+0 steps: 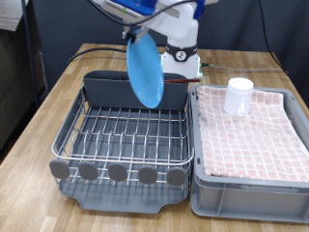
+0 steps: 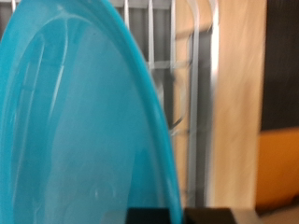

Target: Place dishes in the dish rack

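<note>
My gripper (image 1: 134, 37) is shut on the top rim of the round bright-blue plate (image 1: 145, 72). It holds the plate on edge, hanging over the back part of the dish rack (image 1: 121, 135), just in front of the tall grey caddy (image 1: 101, 89). In the wrist view the plate (image 2: 75, 121) fills most of the picture, with the rack's wires (image 2: 192, 93) beyond it. The white mug (image 1: 238, 96) stands on the pink checkered cloth of the grey bin (image 1: 251, 188). A thin reddish-brown piece, perhaps the wooden spoon (image 1: 180, 82), shows at the caddy's end nearest the bin.
The rack and the bin stand side by side on a wooden table (image 1: 43, 106); the bin is on the exterior view's right. The robot's white base (image 1: 181, 60) is behind the rack. The table's wood (image 2: 238, 93) shows beside the rack in the wrist view.
</note>
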### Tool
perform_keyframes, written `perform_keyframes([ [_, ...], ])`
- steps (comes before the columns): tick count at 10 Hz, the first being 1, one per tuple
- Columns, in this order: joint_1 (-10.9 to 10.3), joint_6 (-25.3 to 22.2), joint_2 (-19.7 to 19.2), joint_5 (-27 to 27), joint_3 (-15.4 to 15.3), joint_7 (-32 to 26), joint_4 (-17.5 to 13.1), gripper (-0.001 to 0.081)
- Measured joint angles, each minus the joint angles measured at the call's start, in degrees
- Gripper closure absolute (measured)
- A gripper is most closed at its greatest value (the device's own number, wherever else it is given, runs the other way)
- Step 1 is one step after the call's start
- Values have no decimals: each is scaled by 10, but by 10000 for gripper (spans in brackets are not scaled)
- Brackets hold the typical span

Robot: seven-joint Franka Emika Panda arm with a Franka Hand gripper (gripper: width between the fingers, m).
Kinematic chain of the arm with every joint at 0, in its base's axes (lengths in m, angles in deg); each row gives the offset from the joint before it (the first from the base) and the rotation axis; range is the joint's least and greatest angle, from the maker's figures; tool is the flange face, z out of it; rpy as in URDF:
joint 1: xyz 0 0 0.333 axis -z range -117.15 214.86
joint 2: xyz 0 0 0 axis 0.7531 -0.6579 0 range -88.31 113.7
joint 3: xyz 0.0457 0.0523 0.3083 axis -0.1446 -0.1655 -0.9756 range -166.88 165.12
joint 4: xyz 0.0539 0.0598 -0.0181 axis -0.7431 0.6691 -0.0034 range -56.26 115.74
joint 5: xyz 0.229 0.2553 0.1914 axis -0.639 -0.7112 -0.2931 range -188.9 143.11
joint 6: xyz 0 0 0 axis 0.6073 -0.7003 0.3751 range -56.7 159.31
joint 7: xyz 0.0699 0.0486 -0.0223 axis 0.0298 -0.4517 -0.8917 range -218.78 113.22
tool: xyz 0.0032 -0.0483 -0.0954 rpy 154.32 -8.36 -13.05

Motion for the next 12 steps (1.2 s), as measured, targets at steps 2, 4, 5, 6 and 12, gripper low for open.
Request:
perform_keyframes([
  [2, 0, 5, -1, 2, 5, -36, -5, 783],
  [4, 1, 9, -2, 58, 7, -33, -5, 783],
  [5, 1, 13, -2, 95, 11, -38, -5, 783],
  [6, 2, 17, -2, 125, 16, -41, -5, 783],
  [12, 6, 72, -14, 189, 55, -93, -5, 783],
])
